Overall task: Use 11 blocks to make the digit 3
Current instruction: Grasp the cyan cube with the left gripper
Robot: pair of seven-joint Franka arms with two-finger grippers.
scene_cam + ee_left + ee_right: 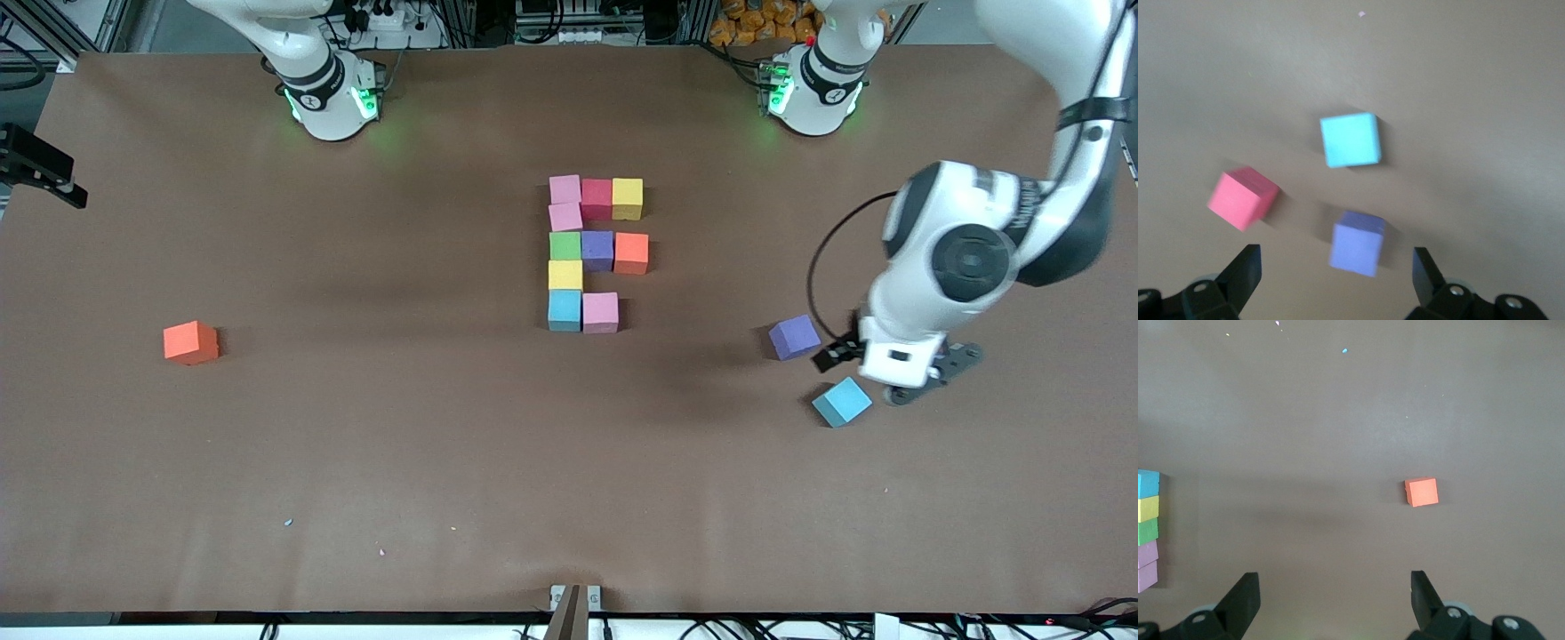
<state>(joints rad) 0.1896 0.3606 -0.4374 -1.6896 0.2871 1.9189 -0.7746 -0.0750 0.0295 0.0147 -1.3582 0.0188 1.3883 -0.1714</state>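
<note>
The digit figure [594, 253] of touching blocks lies mid-table: pink, red and yellow in the farthest row, then pink, then green, purple and orange, then yellow, then light blue and pink nearest the camera. A loose purple block [794, 337] and a light blue block [841, 402] lie toward the left arm's end. My left gripper [893, 378] is open and empty over the table beside them. Its wrist view shows the gripper [1336, 252], the purple block [1357, 243], the light blue block [1350, 139] and a pinkish-red block [1241, 198]. My right gripper [1335, 577] is open and empty, at the left edge of the front view.
A loose orange block [190, 342] lies alone toward the right arm's end, also in the right wrist view [1421, 492]. The figure's column [1148, 527] shows at that view's edge. The pinkish-red block is hidden under the left arm in the front view.
</note>
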